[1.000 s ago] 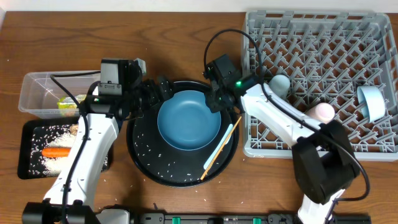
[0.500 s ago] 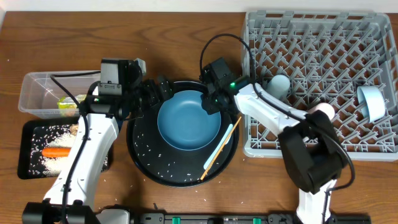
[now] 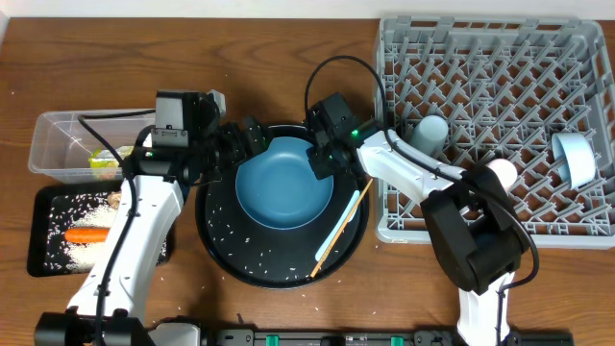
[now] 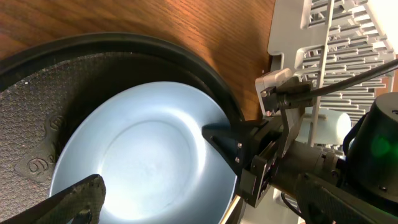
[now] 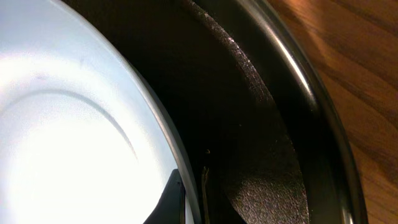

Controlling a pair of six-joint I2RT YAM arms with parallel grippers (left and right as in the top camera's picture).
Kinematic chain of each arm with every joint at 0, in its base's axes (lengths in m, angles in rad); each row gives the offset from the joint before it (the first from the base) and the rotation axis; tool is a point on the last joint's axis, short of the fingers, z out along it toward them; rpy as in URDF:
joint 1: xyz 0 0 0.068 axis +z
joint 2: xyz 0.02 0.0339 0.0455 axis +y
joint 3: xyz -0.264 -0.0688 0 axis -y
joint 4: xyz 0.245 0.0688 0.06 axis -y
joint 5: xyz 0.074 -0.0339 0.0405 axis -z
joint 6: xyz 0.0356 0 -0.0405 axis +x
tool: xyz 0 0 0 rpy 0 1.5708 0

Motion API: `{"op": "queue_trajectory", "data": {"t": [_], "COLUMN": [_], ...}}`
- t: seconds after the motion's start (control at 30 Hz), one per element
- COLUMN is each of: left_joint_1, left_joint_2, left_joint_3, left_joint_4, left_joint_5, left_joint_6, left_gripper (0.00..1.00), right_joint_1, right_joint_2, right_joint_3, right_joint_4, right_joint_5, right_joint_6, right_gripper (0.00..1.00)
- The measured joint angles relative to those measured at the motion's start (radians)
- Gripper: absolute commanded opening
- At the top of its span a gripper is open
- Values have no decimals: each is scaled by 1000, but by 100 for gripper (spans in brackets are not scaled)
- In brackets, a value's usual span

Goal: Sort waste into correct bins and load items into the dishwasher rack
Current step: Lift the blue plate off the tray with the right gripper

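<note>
Right end effector (image 3: 321, 160) pinches shut on the rim of the large blue plate (image 3: 283, 190) (left end effector (image 3: 242, 142) gapes wide nearby); next move, likely lifting it toward the dishwasher rack (image 3: 480, 24).

The blue plate (image 4: 143, 168) is lying in the round black tray (image 4: 37, 106) on the wooden tabletop (image 4: 205, 25). The right gripper (image 4: 210, 132) is pinching the plate's right rim with black fingers (image 4: 230, 140). The grey dishwasher rack (image 4: 348, 37) is showing at upper right.
</note>
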Motion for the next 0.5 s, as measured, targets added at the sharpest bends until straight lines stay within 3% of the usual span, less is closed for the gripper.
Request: {"op": "queue_trajectory", "data": {"t": [0.5], "left_joint_1": [0], "left_joint_2": [0], "left_joint_3": [0], "left_joint_4": [0], "left_joint_5": [0], "left_joint_6": [0], "left_gripper": [98], "right_joint_1": [-15], "right_joint_2": [-90], "right_joint_3": [0], "right_joint_4": [17], "right_joint_5": [-85], "right_joint_6": [0], "right_gripper": [1]}}
